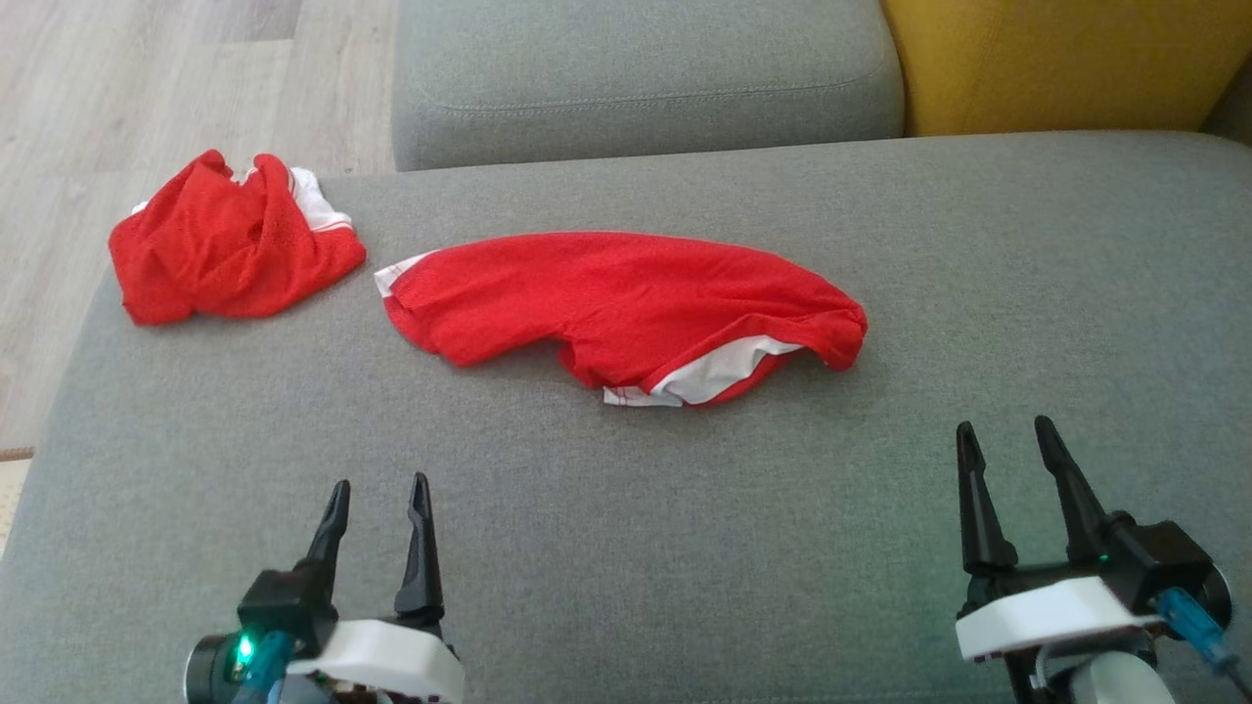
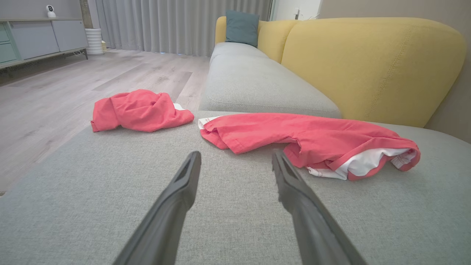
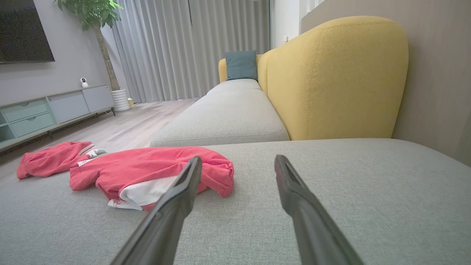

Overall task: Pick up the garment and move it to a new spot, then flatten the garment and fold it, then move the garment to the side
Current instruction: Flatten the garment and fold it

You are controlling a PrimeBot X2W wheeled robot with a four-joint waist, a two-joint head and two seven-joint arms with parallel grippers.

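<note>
Nearest the head camera, the left gripper (image 1: 380,481) and right gripper (image 1: 1005,424) are seen over the grey sofa seat (image 1: 685,548), each with fingers spread wide and nothing between them. Beyond them, mid-seat, a red garment (image 1: 626,298) with white trim is laid out, rumpled. A second red garment (image 1: 230,244) is bunched near the seat's left edge; whether it is folded cannot be told.
</note>
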